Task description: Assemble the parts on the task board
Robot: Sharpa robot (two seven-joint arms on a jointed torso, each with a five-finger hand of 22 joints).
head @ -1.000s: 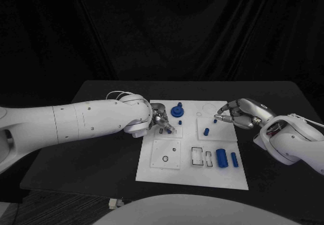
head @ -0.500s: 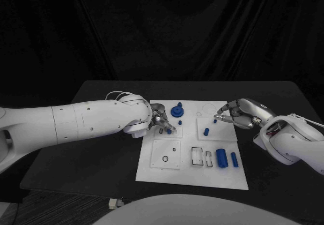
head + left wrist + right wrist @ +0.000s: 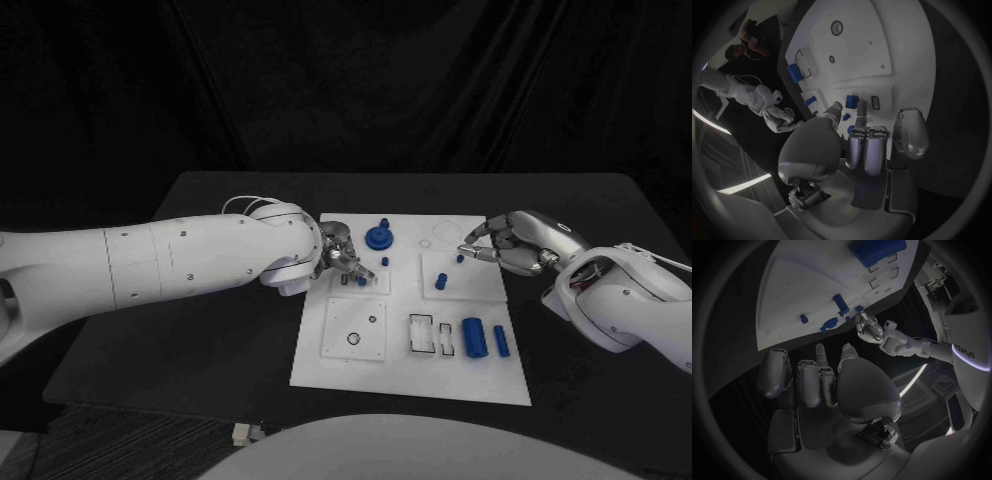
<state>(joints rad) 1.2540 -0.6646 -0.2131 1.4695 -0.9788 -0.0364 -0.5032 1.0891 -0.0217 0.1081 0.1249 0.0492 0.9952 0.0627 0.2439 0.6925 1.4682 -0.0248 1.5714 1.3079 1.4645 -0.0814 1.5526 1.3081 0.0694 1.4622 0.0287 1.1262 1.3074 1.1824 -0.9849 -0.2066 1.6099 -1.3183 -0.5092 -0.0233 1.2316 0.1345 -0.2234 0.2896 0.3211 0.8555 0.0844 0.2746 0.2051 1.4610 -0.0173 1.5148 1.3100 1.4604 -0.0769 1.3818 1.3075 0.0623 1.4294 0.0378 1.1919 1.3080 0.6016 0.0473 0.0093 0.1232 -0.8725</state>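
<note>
The white task board [image 3: 335, 365] lies mid-table. My left hand [image 3: 342, 258] reaches over its far-left corner. Thumb and fingertip hover over a small blue peg [image 3: 361, 281] [image 3: 852, 101] standing in the board beside a dark slot [image 3: 875, 102]. A blue gear-shaped part [image 3: 378, 237] stands just behind that hand. My right hand [image 3: 505, 243] hovers at the board's far right edge with its fingers [image 3: 820, 372] curled in and nothing held. Blue pegs [image 3: 459, 259] [image 3: 440, 282] stand close to it.
A blue cylinder [image 3: 500, 340] and a thinner blue piece [image 3: 446, 338] lie at the board's near right. Two ring outlines [image 3: 353, 338] [image 3: 372, 320] mark the near-left panel. Bare black table [image 3: 216, 330] surrounds the board.
</note>
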